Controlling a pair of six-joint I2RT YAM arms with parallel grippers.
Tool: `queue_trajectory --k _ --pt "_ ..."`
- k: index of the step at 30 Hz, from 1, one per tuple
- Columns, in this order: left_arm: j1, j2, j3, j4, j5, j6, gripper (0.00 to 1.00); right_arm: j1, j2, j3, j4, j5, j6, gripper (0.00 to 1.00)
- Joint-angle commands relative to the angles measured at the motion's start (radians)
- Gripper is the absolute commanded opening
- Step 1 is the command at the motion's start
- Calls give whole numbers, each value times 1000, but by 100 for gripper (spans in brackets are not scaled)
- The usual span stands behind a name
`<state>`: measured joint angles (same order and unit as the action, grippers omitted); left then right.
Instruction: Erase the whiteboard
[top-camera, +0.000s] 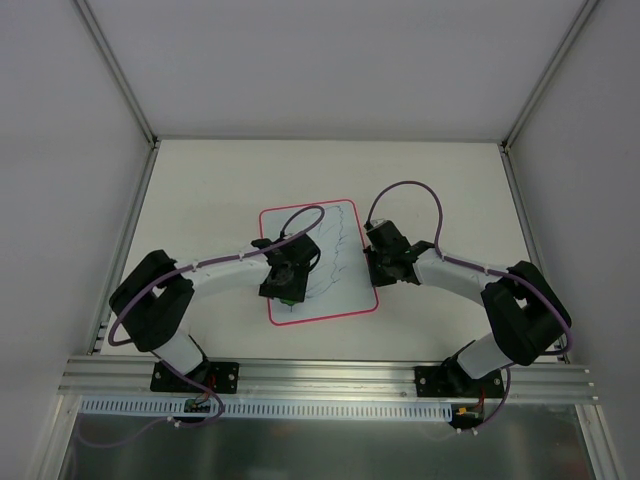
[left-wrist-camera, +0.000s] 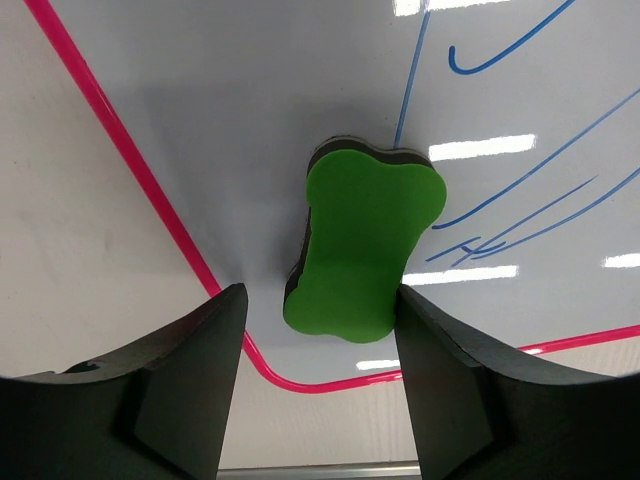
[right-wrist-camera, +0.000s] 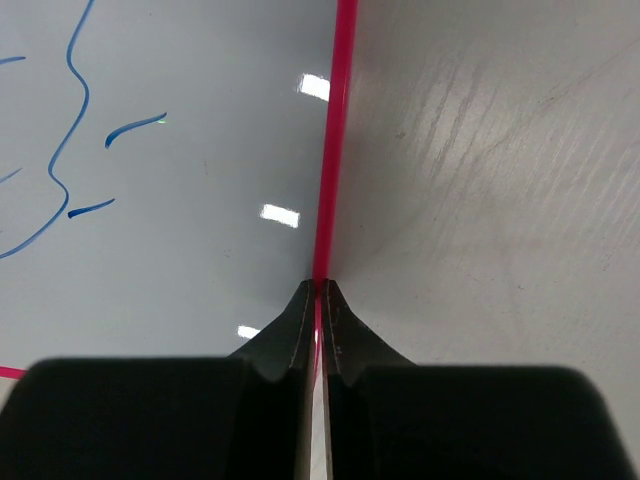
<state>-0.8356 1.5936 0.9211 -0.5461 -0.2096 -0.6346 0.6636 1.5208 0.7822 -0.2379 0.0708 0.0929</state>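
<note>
The whiteboard (top-camera: 345, 292) lies flat mid-table, white with a red-pink rim and blue pen lines (top-camera: 335, 248) on its right half. A green bone-shaped block (left-wrist-camera: 365, 245) lies on the board near its near-left corner. My left gripper (left-wrist-camera: 318, 300) is open, its fingers either side of the block's near end; it hovers over the board's near left (top-camera: 283, 290). My right gripper (right-wrist-camera: 320, 290) is shut on the board's right rim (right-wrist-camera: 335, 130), at the board's right edge (top-camera: 372, 262). Blue lines show in both wrist views (left-wrist-camera: 520, 190) (right-wrist-camera: 70, 100).
The white table (top-camera: 200, 200) is walled by white panels with metal posts (top-camera: 115, 70) at the back corners. An aluminium rail (top-camera: 330, 375) runs along the near edge by the arm bases. Purple cables (top-camera: 405, 190) loop above both arms.
</note>
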Motion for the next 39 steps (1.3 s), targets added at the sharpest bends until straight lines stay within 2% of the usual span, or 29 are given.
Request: queue_trajectory --k 1,8,18,24,32,34,39 --pt "9 -49 12 -54 4 32 60 4 52 -24 -38 -11 -2 4" --pt "30 -44 54 -41 7 78 55 4 47 -26 -37 -12 -4 4" --pt "67 11 65 44 110 165 53 2 45 -32 -37 -11 -2 4" --pt "72 34 65 52 108 176 49 2 47 -34 -37 -12 -1 4" --pt "76 22 50 52 108 182 28 4 49 -34 -37 -14 -2 4" --pt "79 11 26 51 102 174 15 5 49 -31 -37 -16 -2 4" --pt "90 -17 -51 48 81 142 2 4 53 -29 -37 -19 -4 4"
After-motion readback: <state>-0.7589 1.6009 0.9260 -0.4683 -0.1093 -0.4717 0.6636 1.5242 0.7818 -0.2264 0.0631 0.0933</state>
